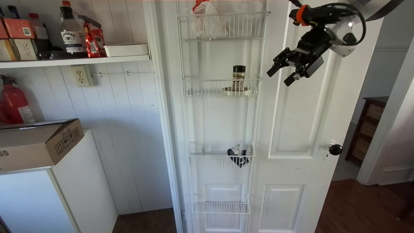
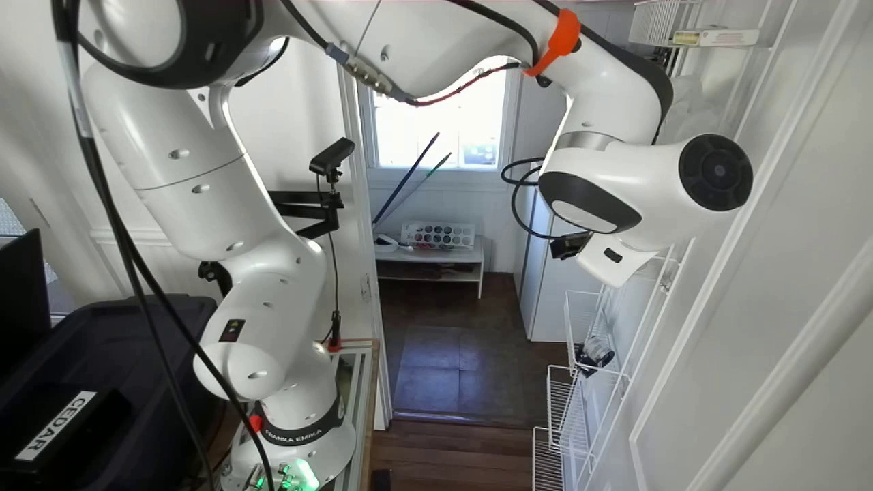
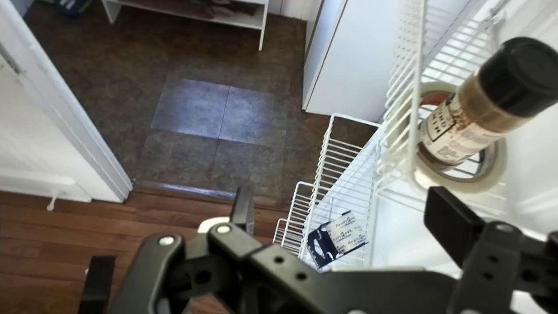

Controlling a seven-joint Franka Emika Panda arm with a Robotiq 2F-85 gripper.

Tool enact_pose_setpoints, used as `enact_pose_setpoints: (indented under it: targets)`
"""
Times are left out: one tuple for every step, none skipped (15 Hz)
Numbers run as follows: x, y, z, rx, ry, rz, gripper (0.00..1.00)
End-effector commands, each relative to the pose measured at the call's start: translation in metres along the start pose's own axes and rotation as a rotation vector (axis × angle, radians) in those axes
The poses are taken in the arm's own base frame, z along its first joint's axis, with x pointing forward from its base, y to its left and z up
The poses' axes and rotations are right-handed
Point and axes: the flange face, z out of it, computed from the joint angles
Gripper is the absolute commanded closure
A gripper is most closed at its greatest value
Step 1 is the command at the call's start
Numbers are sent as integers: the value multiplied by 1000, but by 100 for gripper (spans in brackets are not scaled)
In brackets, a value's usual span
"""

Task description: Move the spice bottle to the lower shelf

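The spice bottle [image 1: 238, 77], with a black cap, brown body and pale label, stands upright inside a tape roll on the rack's second tier. It also shows large at the right of the wrist view [image 3: 457, 126]. In the view of the arm it is hidden. The lower shelf [image 1: 207, 155] is the white wire tier below; it also shows in the wrist view [image 3: 338, 157] and in an exterior view [image 2: 581, 300]. My gripper [image 1: 280, 76] is open and empty, beside the rack at about the bottle's height. In the wrist view its fingers [image 3: 347, 216] stand wide apart, with the bottle beyond the right finger.
A dark and white packet [image 1: 239, 155] lies on the lower shelf's door-knob side. The tape roll [image 3: 492, 170] surrounds the bottle's base. The top tier [image 1: 226, 13] holds plastic bags, and another tier [image 1: 221, 207] hangs lowest. The door [image 1: 297, 106] backs the rack.
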Motion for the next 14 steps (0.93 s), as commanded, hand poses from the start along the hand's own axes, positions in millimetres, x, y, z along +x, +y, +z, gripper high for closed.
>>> enact_pose_setpoints:
  targets:
    - [-2, -8, 2, 75, -129, 127, 0]
    - [-2, -8, 5, 89, -162, 147, 0]
    - [-1, -9, 7, 105, -189, 169, 0]
    - [-2, -10, 8, 115, -227, 189, 0]
    - [-2, -11, 8, 132, -252, 208, 0]
    - [-2, -12, 9, 146, -271, 224, 0]
    - [-2, -12, 11, 159, -288, 234, 0]
    - [-1, -12, 13, 166, -299, 245, 0]
    - [-1, -10, 16, 169, -303, 251, 0]
    - [-1, -9, 19, 171, -315, 254, 0]
    - [-1, -8, 22, 172, -316, 257, 0]
    - [-1, -7, 25, 173, -329, 257, 0]
    - [-2, -6, 27, 177, -345, 260, 0]
    - [-2, -5, 30, 184, -353, 263, 0]
